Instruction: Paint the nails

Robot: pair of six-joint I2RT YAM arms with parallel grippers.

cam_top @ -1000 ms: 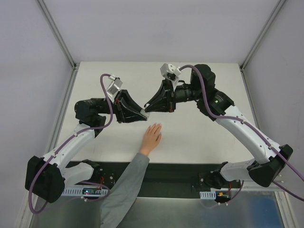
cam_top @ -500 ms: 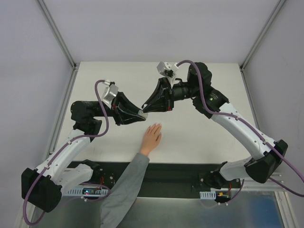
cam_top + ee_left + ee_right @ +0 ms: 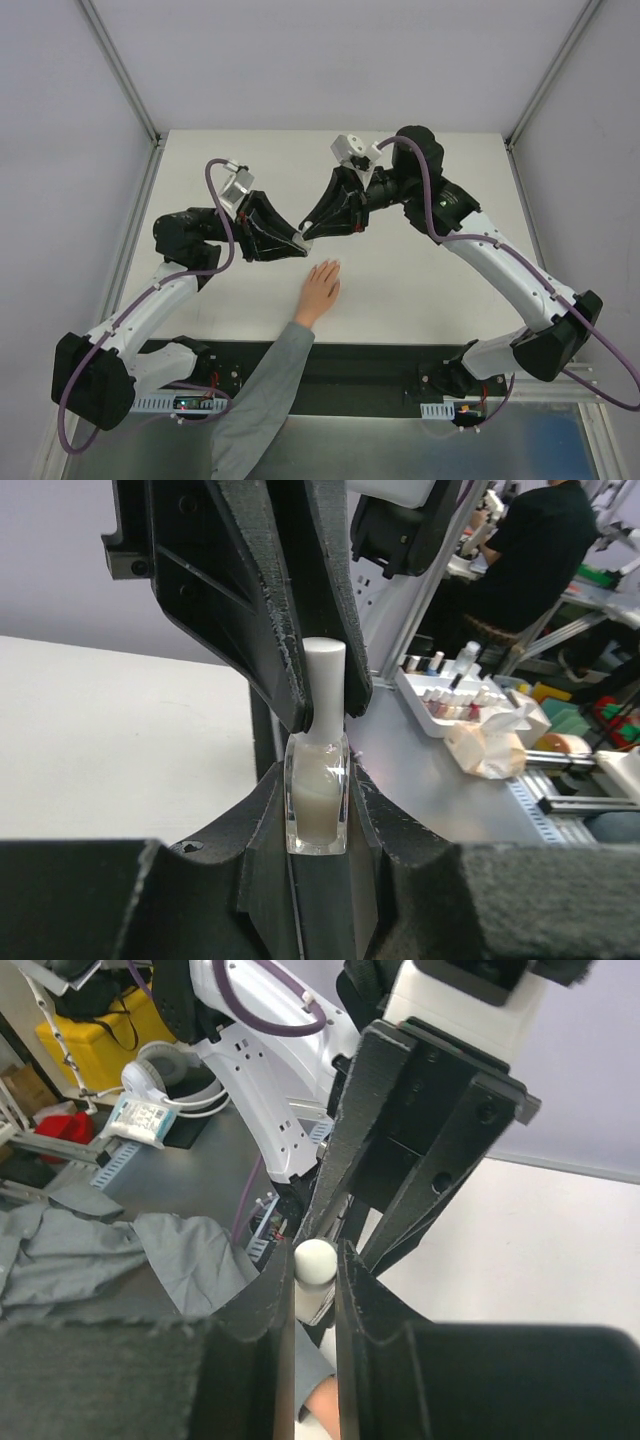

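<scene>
A pale hand (image 3: 322, 287) with a grey sleeve (image 3: 268, 385) lies flat on the table; its nails are too small to make out. My left gripper (image 3: 299, 243) is shut on a small translucent whitish bottle (image 3: 317, 802), held in the air above the hand. My right gripper (image 3: 309, 235) meets it from the right and is shut on the bottle's white cap (image 3: 315, 1259), which also shows in the left wrist view (image 3: 324, 685). A bit of the hand (image 3: 322, 1410) shows below the right fingers (image 3: 358, 1305).
The white table (image 3: 420, 280) stretches around the hand. Grey walls and metal frame posts (image 3: 120, 70) bound it at the sides. The black base rail (image 3: 380, 365) runs along the near edge.
Both arms shifted slightly while staying joined at the bottle: the left wrist swung back and forth, the right arm's elbow moved up. The hand has not moved.
</scene>
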